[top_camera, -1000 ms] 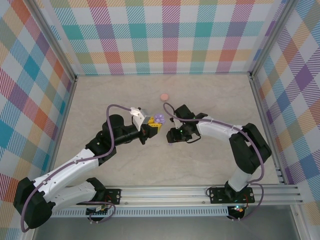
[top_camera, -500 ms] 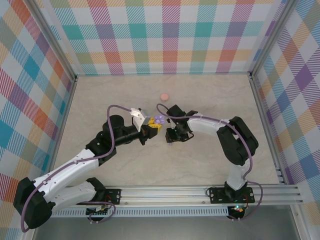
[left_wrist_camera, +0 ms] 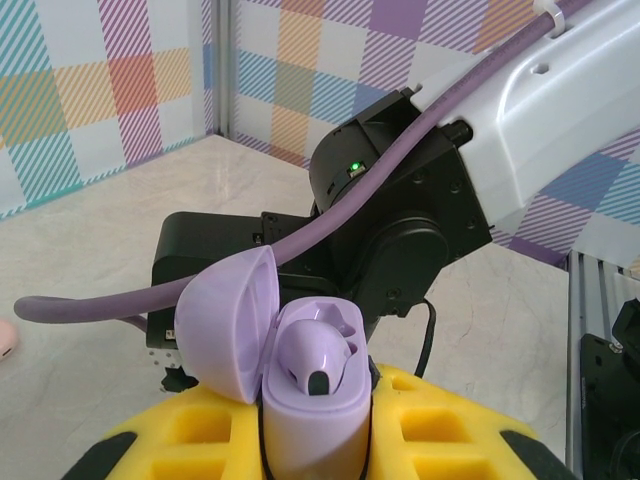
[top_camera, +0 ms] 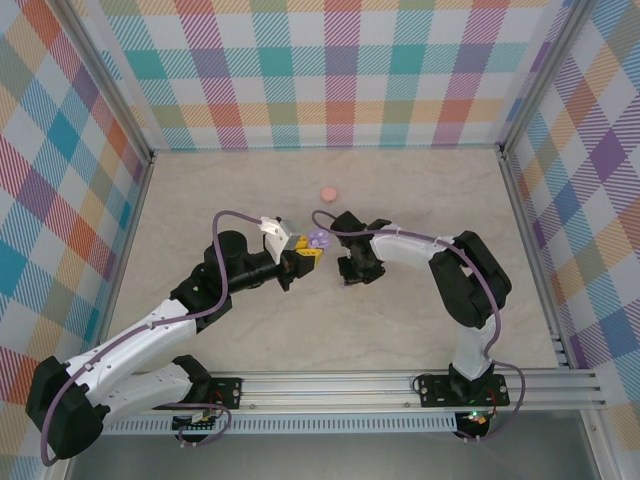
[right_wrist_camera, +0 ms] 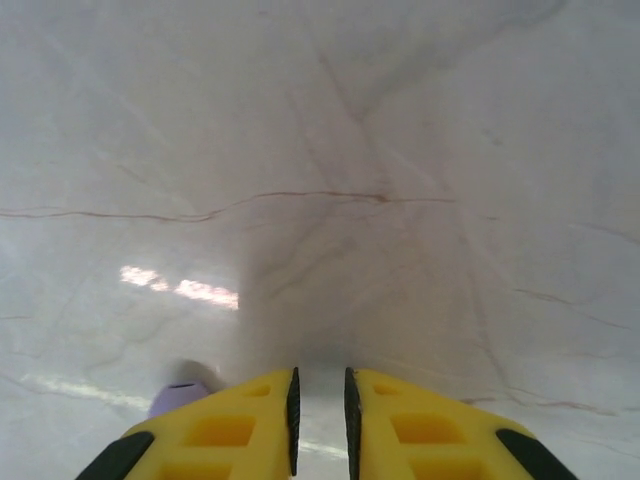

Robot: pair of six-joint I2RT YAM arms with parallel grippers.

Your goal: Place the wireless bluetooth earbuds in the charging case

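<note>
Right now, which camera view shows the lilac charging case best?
Left wrist: the charging case is close, lid open, one earbud seated. Top external shows it as a tiny lilac blob in the left tool.

Bright, even overhead light is covering the table (top_camera: 420, 200) in the top view, and only soft, faint shadows are lying on it. In the right wrist view, white glare streaks are showing on the tabletop left of a diffuse grey shadow. The right gripper (right_wrist_camera: 319, 385) is reading slightly out of focus at the bottom edge.
</note>
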